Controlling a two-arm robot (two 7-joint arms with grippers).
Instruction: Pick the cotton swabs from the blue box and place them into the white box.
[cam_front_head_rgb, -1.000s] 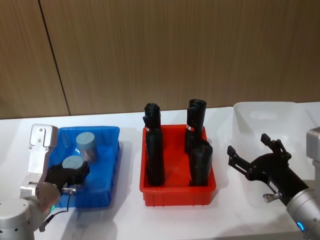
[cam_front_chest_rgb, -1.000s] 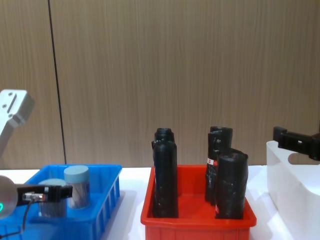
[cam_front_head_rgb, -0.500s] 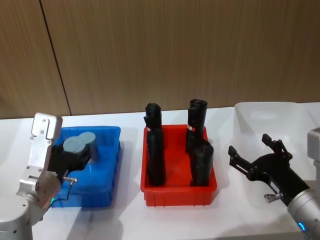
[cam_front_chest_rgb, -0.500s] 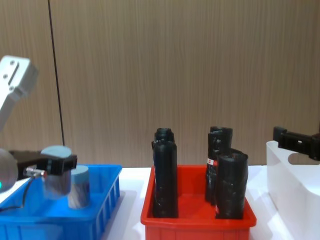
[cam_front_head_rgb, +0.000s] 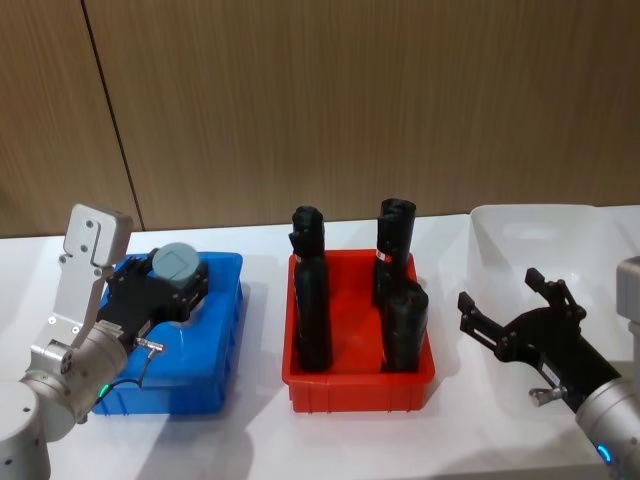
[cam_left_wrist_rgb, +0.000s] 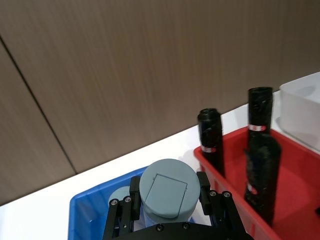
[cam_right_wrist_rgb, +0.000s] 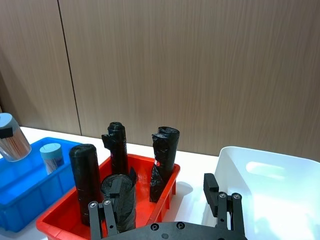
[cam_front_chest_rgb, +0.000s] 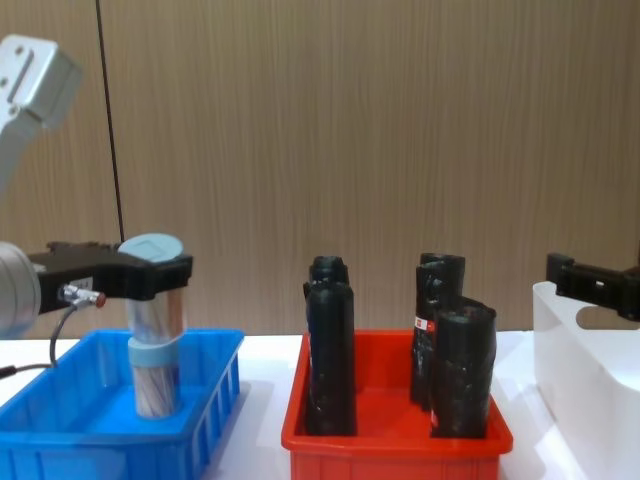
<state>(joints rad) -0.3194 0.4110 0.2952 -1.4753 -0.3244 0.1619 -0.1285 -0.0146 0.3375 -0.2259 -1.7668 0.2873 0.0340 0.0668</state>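
We are seeing the left gripper (cam_front_head_rgb: 172, 287) clamping a cotton swabs tub (cam_front_head_rgb: 177, 263) above the blue box (cam_front_head_rgb: 226, 330). The right gripper (cam_front_head_rgb: 498, 290) is hovering, fingers apart, near the white box (cam_front_head_rgb: 560, 216).

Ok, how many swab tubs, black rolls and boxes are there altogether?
Swab tubs: 2, one in the left pincer, one in the blue box
Black rolls: 4
Boxes: 3, the blue box, red box and white box
Total: 9

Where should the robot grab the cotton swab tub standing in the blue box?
Pinch the tub across its round side, just below the lid, coming straight down from above. It stands upright, and the blue box walls fence it in, so the top is probably the easiest way in.
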